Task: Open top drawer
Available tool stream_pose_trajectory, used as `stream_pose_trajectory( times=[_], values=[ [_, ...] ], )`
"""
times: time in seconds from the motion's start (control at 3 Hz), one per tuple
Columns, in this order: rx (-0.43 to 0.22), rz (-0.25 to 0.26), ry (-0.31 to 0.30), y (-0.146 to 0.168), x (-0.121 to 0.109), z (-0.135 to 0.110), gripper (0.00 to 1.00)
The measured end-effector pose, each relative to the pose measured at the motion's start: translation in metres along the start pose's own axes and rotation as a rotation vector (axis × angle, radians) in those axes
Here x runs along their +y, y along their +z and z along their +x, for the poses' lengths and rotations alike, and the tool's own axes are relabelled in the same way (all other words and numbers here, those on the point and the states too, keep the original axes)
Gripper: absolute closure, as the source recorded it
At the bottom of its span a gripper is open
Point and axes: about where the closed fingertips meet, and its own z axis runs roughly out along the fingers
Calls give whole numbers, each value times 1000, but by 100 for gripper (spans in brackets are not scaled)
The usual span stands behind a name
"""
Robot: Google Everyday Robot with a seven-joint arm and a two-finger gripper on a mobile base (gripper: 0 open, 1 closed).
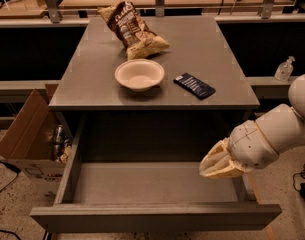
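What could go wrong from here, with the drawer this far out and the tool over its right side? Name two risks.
1. The top drawer is far out; more pulling might drag it off its runners.
2. The tool hangs by the drawer's right wall, so a careless sideways move could knock that wall and jolt the bowl on top.

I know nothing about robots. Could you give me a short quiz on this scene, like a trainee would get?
1. True or false: the top drawer is pulled out and nothing lies in it.
2. Name the round thing on the cabinet top.
3. Where is the gripper? A, under the cabinet. B, at the drawer's right side. C, high above the cabinet top.

Key
1. True.
2. The white bowl.
3. B.
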Motion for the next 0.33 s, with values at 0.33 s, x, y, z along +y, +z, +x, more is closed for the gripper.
stream_pose_trajectory(
  times=[0.33],
  values=[
    [9, -7, -2, 3, 1, 1, 51]
  ],
)
